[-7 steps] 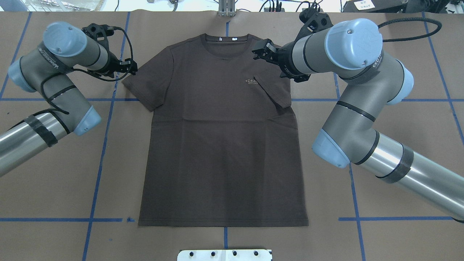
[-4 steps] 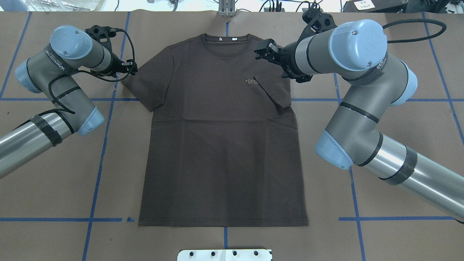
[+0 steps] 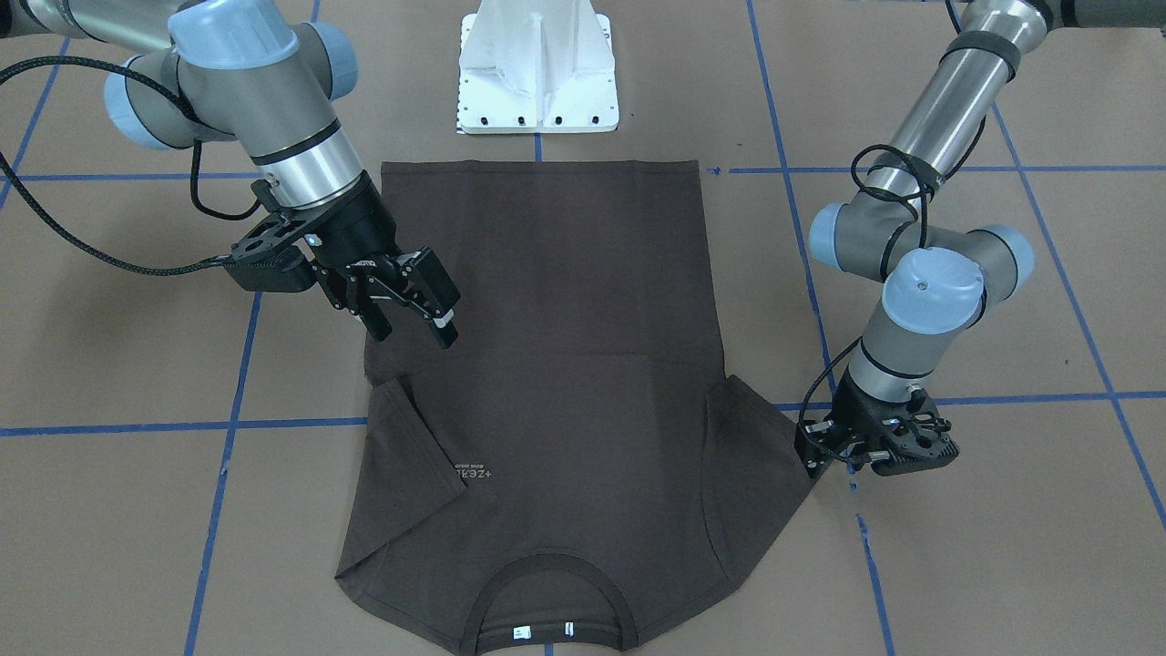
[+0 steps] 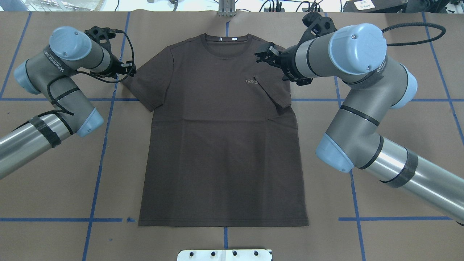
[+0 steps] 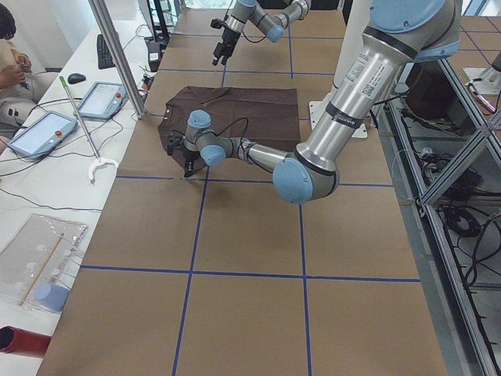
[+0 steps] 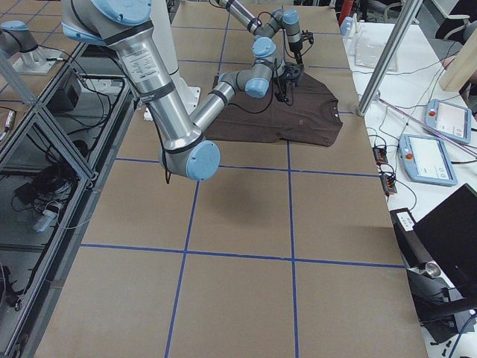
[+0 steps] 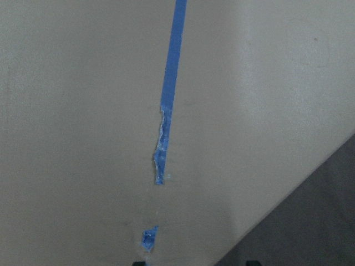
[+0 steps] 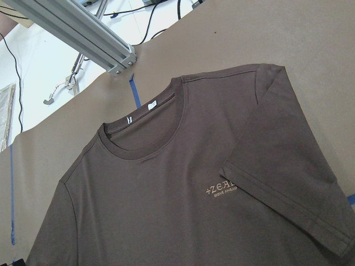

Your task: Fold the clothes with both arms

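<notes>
The dark brown T-shirt (image 4: 221,145) lies flat, front up, collar away from the robot's base; it also shows in the front view (image 3: 547,273). Its sleeve (image 4: 275,90) on my right side is folded in over the chest, next to the pale logo (image 4: 251,81). My right gripper (image 4: 264,55) hangs open and empty above that shoulder (image 3: 412,333). My left gripper (image 4: 128,70) is low at the tip of the other, spread sleeve (image 3: 811,456). In the left wrist view its fingertips stand apart and hold nothing, with the sleeve edge (image 7: 310,221) at the lower right.
Brown paper with blue tape lines (image 4: 105,145) covers the table. The white pedestal base (image 3: 537,73) stands just past the shirt's hem. An aluminium post (image 8: 83,27) rises beyond the collar. Tablets (image 5: 43,129) lie on the side desk.
My right gripper has barely moved, still open, above the folded sleeve. My left arm has shifted slightly, with its gripper staying at the sleeve tip.
</notes>
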### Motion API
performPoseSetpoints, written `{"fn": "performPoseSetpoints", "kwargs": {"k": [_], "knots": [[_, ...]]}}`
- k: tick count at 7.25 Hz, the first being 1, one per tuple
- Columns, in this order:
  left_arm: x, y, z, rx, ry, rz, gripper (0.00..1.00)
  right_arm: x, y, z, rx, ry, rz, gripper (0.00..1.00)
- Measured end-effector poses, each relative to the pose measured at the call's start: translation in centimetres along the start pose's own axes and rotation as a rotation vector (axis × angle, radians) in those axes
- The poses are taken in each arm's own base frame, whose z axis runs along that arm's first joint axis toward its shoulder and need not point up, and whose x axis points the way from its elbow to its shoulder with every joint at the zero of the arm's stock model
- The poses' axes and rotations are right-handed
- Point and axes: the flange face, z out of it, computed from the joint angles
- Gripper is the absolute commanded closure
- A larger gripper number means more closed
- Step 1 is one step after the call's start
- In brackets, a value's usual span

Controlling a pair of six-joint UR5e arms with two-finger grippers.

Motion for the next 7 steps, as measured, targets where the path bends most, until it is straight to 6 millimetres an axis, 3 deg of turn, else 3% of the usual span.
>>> {"fn": "performPoseSetpoints", "kwargs": {"k": [2,3,4,5,7], "knots": [[0.3,0.6,0.2,-0.009,0.000,0.000,0.44,0.5,0.2,0.2,-0.003,0.006,0.001,0.00],[0.3,0.9,0.3,-0.013,-0.002,0.001,0.56,0.7,0.3,0.2,-0.003,0.008,0.001,0.00],[0.2,1.1,0.5,-0.015,-0.003,0.002,0.85,0.7,0.3,0.2,-0.003,0.009,0.001,0.00],[0.1,1.2,0.5,-0.016,-0.005,0.002,1.00,0.7,0.3,0.2,-0.004,0.009,0.000,0.00],[0.1,1.4,0.4,-0.018,-0.003,0.007,1.00,0.7,0.4,0.3,-0.004,0.009,0.000,0.00]]}}
